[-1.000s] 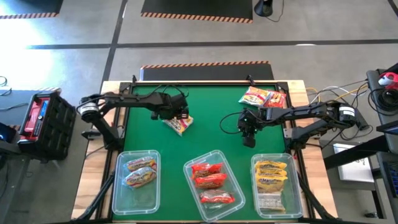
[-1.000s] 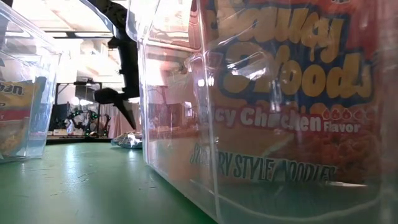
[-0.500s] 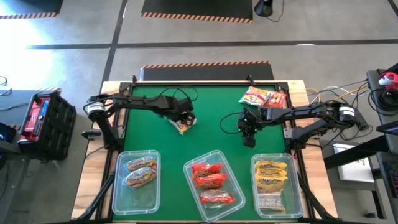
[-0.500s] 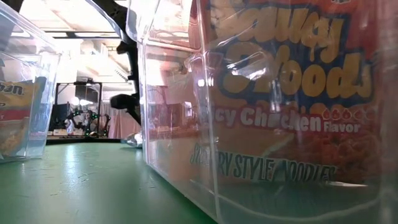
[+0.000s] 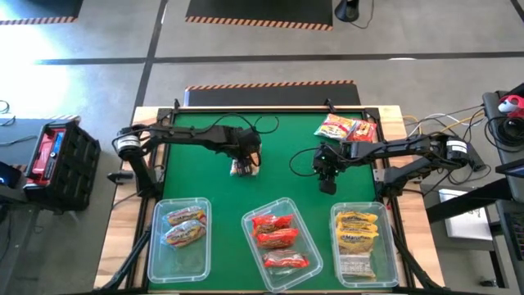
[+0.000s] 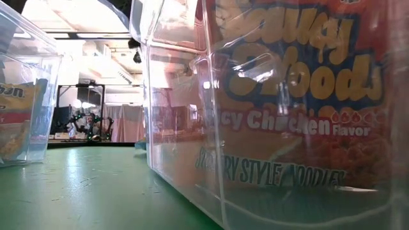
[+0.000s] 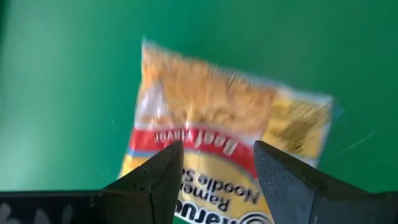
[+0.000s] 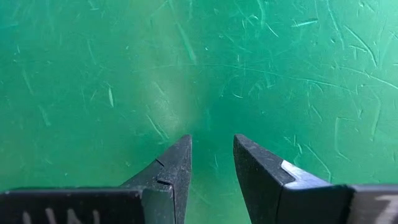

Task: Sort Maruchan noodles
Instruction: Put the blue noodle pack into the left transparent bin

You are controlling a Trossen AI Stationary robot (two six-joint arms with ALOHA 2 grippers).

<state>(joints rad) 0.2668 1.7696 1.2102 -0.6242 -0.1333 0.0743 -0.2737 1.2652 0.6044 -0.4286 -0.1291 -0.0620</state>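
Note:
A yellow Maruchan noodle packet (image 5: 242, 168) with a red band sits mid-table, left of centre, and my left gripper (image 5: 248, 156) is part open above it. My right gripper (image 5: 327, 182) hangs open over bare green mat (image 8: 205, 74), right of centre, with nothing between its fingers. More noodle packets (image 5: 347, 129) lie in a pile at the far right corner. Along the near edge stand three clear bins: the left bin (image 5: 155, 258) holds pinkish packets, the middle bin (image 5: 248, 246) red ones, the right bin (image 5: 389, 246) yellow ones. My left gripper has nothing between its two fingers (image 7: 155, 180). The fingers slant down from above. The packet (image 7: 211, 106) reaches out past the fingertips. I cannot tell whether its far end touches the mat.
A raised frame (image 5: 270, 105) borders the green mat. In the low view the middle bin's wall (image 6: 268, 128) fills most of the picture, and another bin (image 6: 25, 108) stands at its left. Bare mat lies between the two grippers and ahead of the bins.
My left gripper has moved toward the table's right edge, rolling about its own pointing line, and has stayed part open above the packet. The packet has travelled with it and turned about, from lying slanted to pointing roughly toward the near edge.

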